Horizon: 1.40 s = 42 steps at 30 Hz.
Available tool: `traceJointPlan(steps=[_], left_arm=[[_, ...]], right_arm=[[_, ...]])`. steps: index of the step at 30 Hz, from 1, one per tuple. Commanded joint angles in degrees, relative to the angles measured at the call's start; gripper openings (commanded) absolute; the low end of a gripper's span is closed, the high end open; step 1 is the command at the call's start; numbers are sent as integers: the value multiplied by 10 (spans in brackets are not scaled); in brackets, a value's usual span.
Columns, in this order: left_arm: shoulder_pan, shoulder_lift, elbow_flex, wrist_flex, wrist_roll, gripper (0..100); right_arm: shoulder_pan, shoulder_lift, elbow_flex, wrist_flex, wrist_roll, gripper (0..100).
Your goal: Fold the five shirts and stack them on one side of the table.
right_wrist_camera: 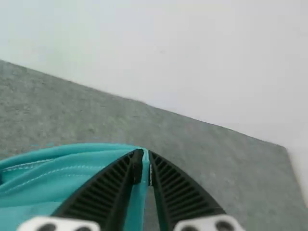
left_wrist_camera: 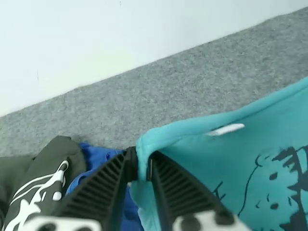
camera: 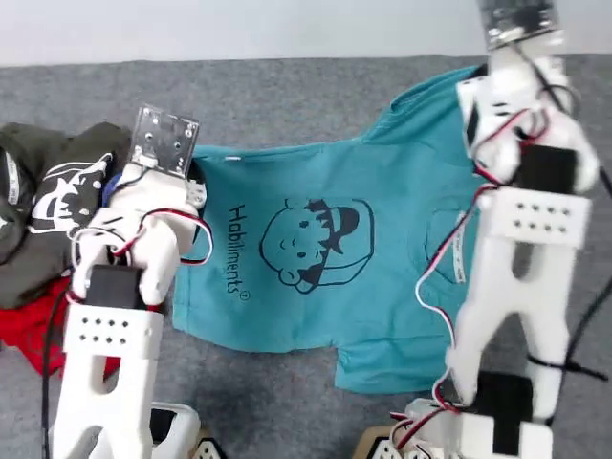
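Teal shirt (camera: 316, 277) spread on your grey counter (camera: 287, 96), left gripper (left_wrist_camera: 139, 162) fingers pinching one edge, right gripper (right_wrist_camera: 143, 166) fingers pinching another, other shirts (camera: 48, 215) heaped alongside.

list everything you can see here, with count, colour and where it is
teal shirt: 1, teal with dark cartoon print, spread across the middle of the table
dark shirt: 1, dark olive with white print, bunched at the table's side by the left arm
blue shirt: 1, blue, mostly under the dark shirt
red shirt: 1, red, partly beneath the dark shirt
table: 1, grey cover, under everything
wall: 1, white, behind the table
left gripper: 1, black fingers, shut on the teal shirt's edge by the pile
right gripper: 1, black fingers, shut on the teal shirt's edge
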Motion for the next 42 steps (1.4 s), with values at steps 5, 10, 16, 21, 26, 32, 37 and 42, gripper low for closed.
traceJointPlan(steps=[5, 10, 16, 21, 26, 32, 37, 42], left_arm=[[-32, 99, 15, -150, 2, 2], [-51, 236, -85, -182, 2, 2], [-51, 410, -244, -181, 2, 2], [-48, 548, -381, -179, 2, 2], [-48, 677, -517, -178, 2, 2], [-50, 808, -677, -178, 2, 2], [-47, 898, -809, -156, 2, 2], [-47, 996, -959, -113, 2, 2]], right_arm=[[-21, 56, -2, -111, -6, 10], [-21, 96, -2, -182, -4, 10], [-18, 149, -3, -267, -2, 10], [-15, 187, -3, -336, 0, 10], [-15, 238, -18, -381, 38, 10], [8, 341, -145, -374, 37, 10], [10, 439, -283, -321, 37, 10], [10, 538, -418, -283, 37, 10]])
